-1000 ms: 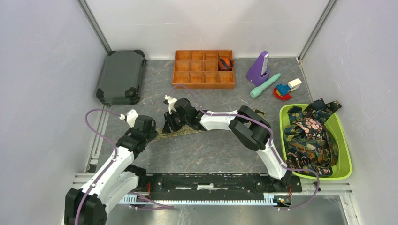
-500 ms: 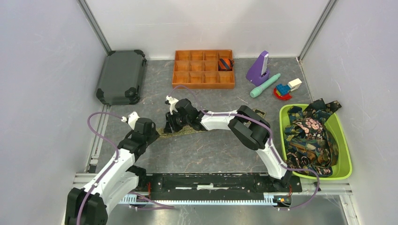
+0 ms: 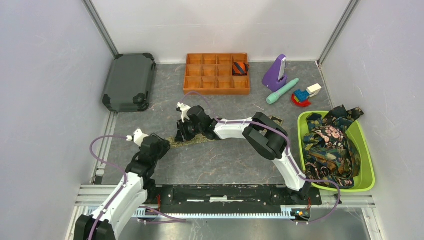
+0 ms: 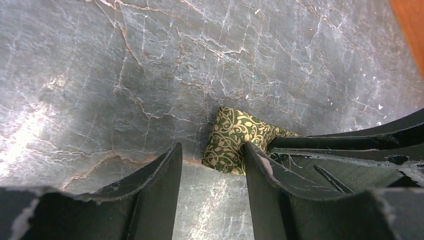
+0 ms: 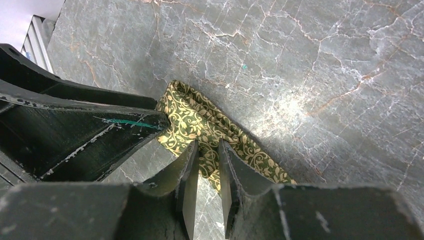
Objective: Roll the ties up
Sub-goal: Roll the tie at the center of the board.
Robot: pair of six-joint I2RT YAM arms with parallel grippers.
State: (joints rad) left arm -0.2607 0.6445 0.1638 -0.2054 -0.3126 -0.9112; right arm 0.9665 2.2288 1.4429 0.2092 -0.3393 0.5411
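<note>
An olive-green tie (image 3: 200,140) with a gold leaf pattern lies flat across the middle of the table. My right gripper (image 3: 181,135) stands over its left end. In the right wrist view, that gripper (image 5: 207,145) is shut on a raised fold of the tie (image 5: 195,117). My left gripper (image 3: 162,144) sits at the tie's end. In the left wrist view, that gripper (image 4: 212,146) is open with the tie's end between its fingers. The tie's folded end (image 4: 230,137) lies partly under its right fingertip. A rolled orange-navy tie (image 3: 240,67) sits in the tray.
An orange compartment tray (image 3: 210,82) stands at the back centre. A dark case (image 3: 129,82) is at the back left. The green bin (image 3: 367,165) on the right holds a heap of dark patterned ties (image 3: 330,150). A purple object (image 3: 276,72), teal stick (image 3: 282,91) and toy blocks (image 3: 305,95) are at the back right.
My left arm has lowered its gripper by the tie's end, and its jaws have widened slightly. The right arm and the tie have stayed put.
</note>
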